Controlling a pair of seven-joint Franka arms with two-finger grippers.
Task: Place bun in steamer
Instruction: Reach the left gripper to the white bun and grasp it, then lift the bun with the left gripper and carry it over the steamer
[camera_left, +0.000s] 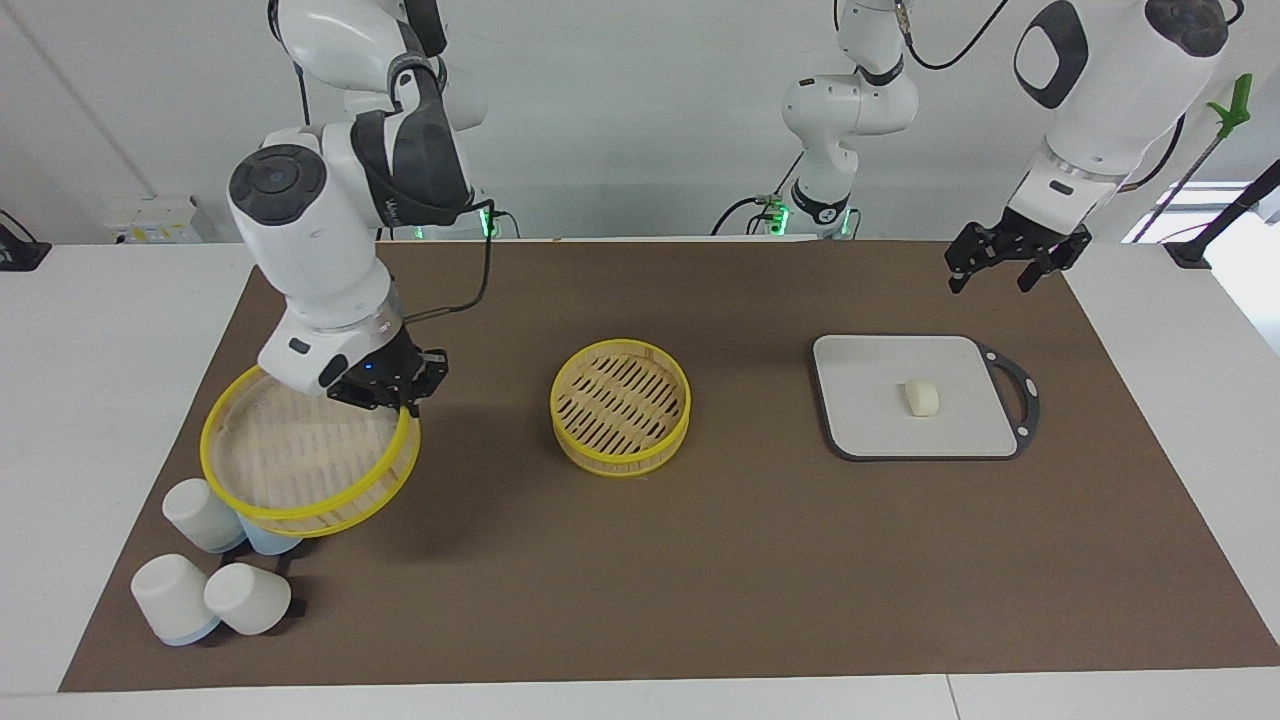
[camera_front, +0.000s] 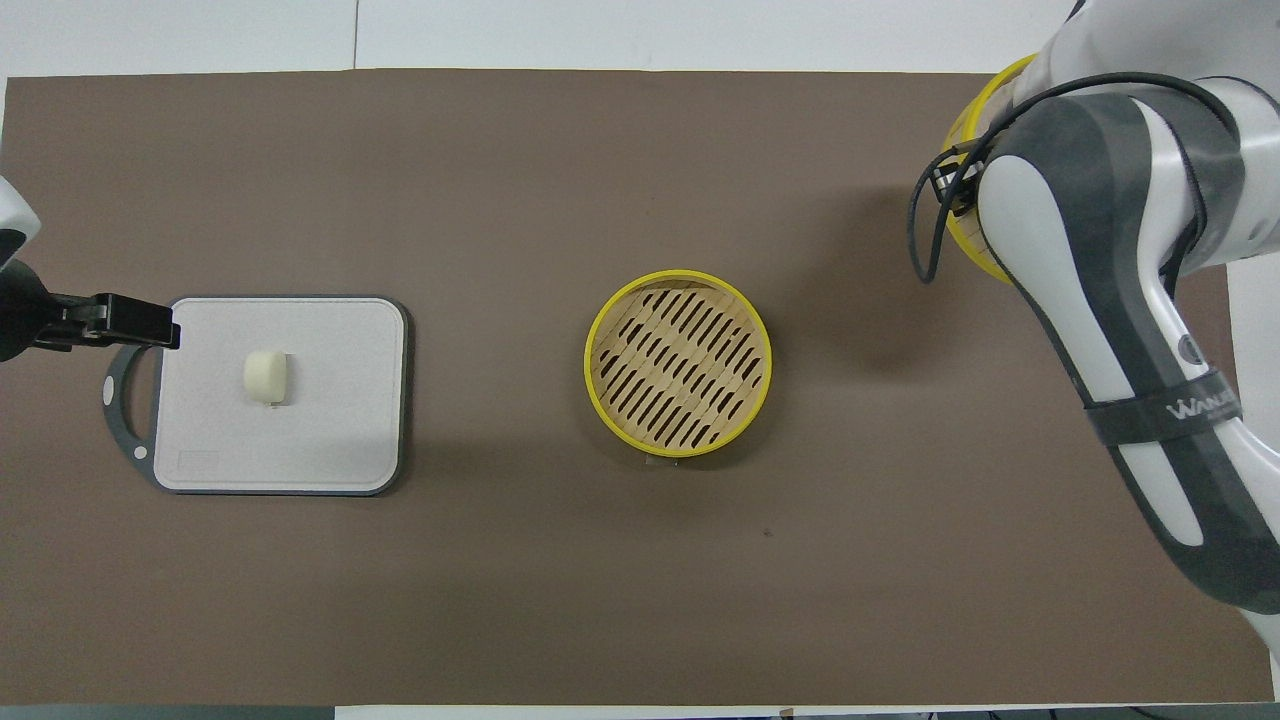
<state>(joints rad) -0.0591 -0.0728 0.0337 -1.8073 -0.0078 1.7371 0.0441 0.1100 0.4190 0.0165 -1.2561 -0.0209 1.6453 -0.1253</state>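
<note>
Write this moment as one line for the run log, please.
right hand: shut on steamer lid, over cups | left hand: open, near cutting board | bun: on board | steamer base: uncovered

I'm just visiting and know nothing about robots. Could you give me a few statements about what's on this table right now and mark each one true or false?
1. The bun lies on the grey board. True.
2. The steamer basket in the middle of the mat has a bun in it. False: its slotted floor is bare.
3. The right gripper holds the steamer lid by its rim, up over the cups. True.
4. The left gripper is shut on the bun. False: it is open, in the air near the board, holding nothing.
5. The lid sits on the basket. False: it is off, carried toward the right arm's end of the table.
</note>
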